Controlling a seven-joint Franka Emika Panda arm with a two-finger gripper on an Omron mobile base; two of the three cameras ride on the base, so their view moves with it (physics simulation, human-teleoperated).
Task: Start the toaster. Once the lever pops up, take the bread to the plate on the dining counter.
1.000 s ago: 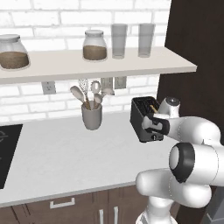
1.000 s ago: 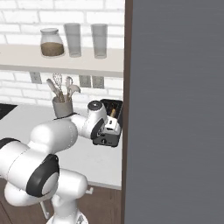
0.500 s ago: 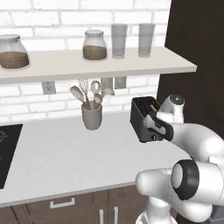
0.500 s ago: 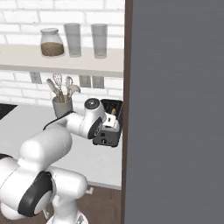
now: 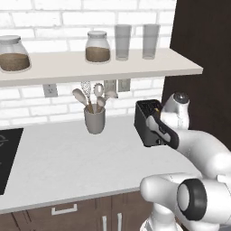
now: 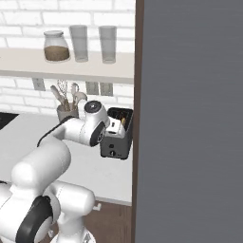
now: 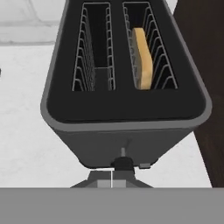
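Right now my gripper sits low against the front of the toaster, at its lever; I cannot tell how far it is open. Bread stands in one slot. I should press straight down, steadily, without slipping off.

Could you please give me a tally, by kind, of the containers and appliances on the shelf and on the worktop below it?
Glass jars with brown contents: 2
Empty drinking glasses: 2
Utensil holder, grey: 1
Toaster, dark: 1, with bread in one slot
Total: 6
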